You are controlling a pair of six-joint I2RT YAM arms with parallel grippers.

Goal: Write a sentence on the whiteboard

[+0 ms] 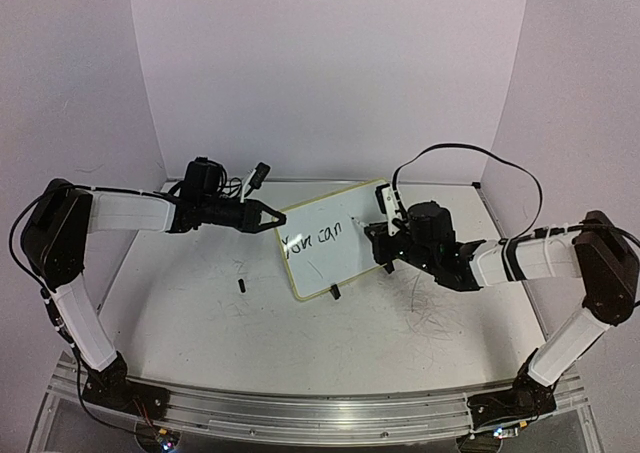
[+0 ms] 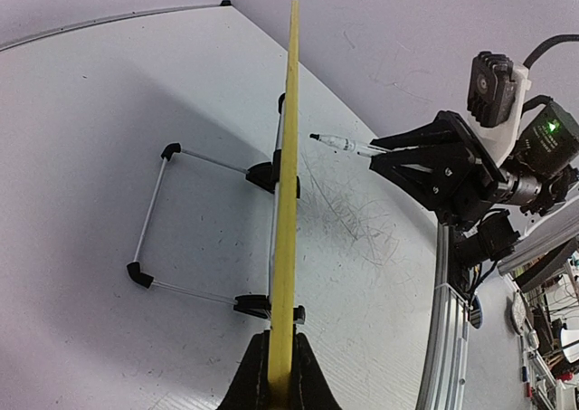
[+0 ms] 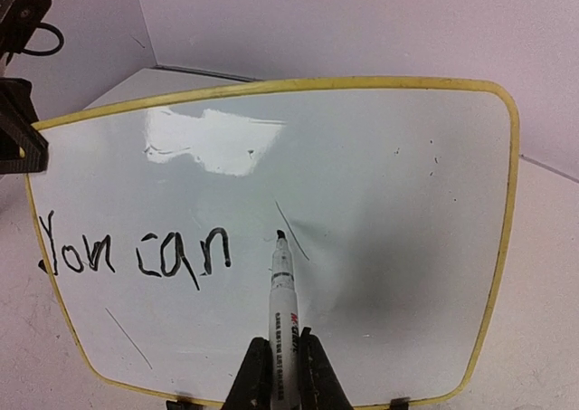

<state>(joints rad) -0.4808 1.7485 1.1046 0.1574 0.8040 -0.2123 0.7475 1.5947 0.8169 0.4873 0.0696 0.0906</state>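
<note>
Lettering [image 3: 136,252] in thin black strokes reads "You can" across the left half of the whiteboard [image 3: 398,175], and we see nothing written to the right of it. A few faint grey strokes mark the white face elsewhere. The whiteboard, with its pale yellow rim and rounded corners, stands propped on the desk [image 1: 180,318] between the two arms, leaning back on a wire stand [image 2: 149,220] and resting on small black feet [image 1: 337,293].

The left claw [image 2: 279,385] is closed on the board's yellow rim at its left edge. In the left wrist view we look straight along that rim, pinched between the two fingers.

The right claw [image 3: 282,374] is clamped narrow around the barrel of a white marker [image 3: 282,292] with a black tip. The marker points up at the board, and its tip sits just to the right of the "n" in "can", level with the lettering. From the right wrist view we cannot tell whether the tip touches the face. Seen edge-on from the left wrist, a thin gap appears between the tip and the board.

A small black object [image 1: 242,285] lies on the desk to the left of the board, too small for us to name. Grey scribbles [image 1: 430,308] mark the desk surface under the right arm.
</note>
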